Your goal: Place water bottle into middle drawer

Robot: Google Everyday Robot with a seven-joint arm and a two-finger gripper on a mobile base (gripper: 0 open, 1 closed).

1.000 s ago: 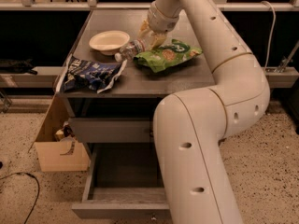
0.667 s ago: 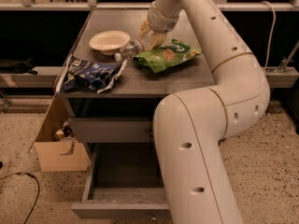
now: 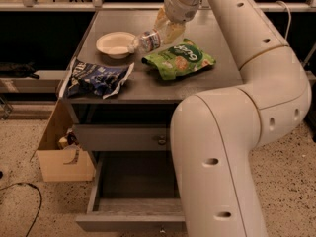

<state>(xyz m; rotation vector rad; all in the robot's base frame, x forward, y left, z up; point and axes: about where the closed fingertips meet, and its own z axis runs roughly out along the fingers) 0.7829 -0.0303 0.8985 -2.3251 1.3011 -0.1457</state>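
Water bottle lies tilted over the desk, its white cap pointing down toward 8 o'clock and almost at the rim of the pale bowl. The tool sits at the bottle's other end, at about 2 o'clock from the bottle's middle, and its yellowish fingers are closed around the base end, so the bottle hangs out from the tool toward the bowl. Whether the bottle's lower side touches the desk cannot be told.

From the bottle, the green snack bag lies just beside it at 4 o'clock, flat on the desk, and a dark blue bag lies at 7 o'clock near the desk's front left corner.

Below the desk's front edge, at 6 o'clock from the bottle, the upper drawer is shut, its round knob showing. Under it the middle drawer is pulled out, its grey box open to view. The big white arm covers the right part of both drawers. A cardboard box stands on the floor at 9 o'clock from the drawers.
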